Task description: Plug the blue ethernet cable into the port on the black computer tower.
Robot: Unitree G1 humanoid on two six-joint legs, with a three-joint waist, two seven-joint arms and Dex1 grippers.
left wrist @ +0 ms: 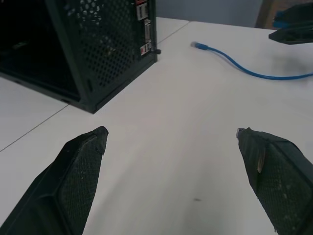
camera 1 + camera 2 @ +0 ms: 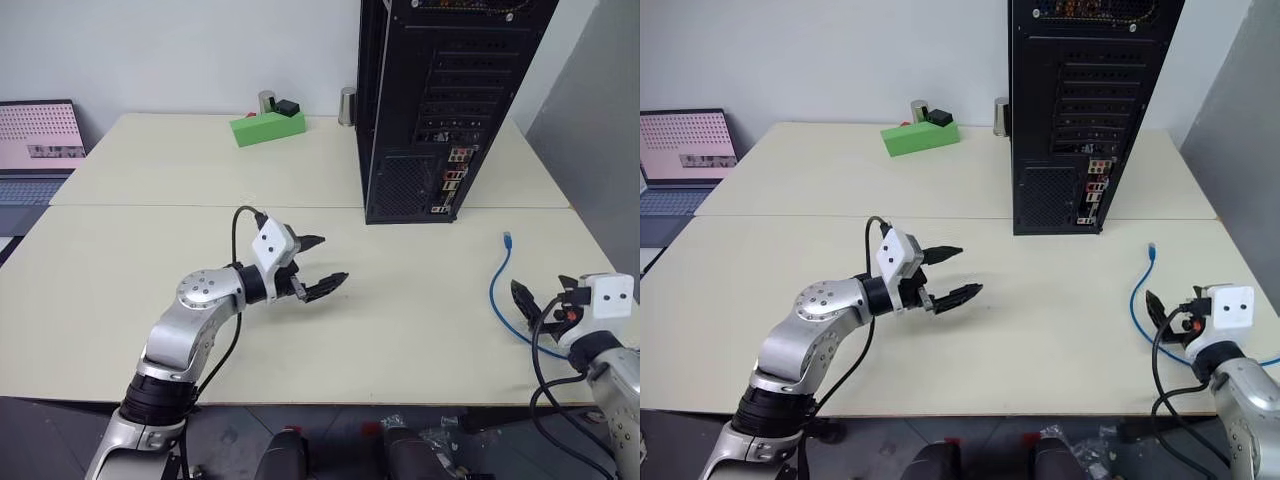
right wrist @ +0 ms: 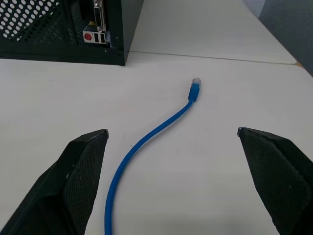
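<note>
The cable (image 3: 146,139) lay on the table straight ahead of the right gripper (image 3: 171,176), plug end pointing away toward the tower (image 2: 440,100). Both grippers were wide open and empty; the left gripper (image 2: 322,265) was farther off.

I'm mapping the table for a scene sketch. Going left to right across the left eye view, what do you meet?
Laptop → green box → left gripper → black computer tower → blue ethernet cable → right gripper.

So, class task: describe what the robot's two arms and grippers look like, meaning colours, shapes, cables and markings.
Both arms are rounded silver-grey metal with black joint rings. Each wrist carries a white box marked with two dark dots. The left gripper and right gripper each have two black, tapering fingers with a fine mesh-like texture. Black cables loop along both arms; the right wrist shows a small red detail.
</note>
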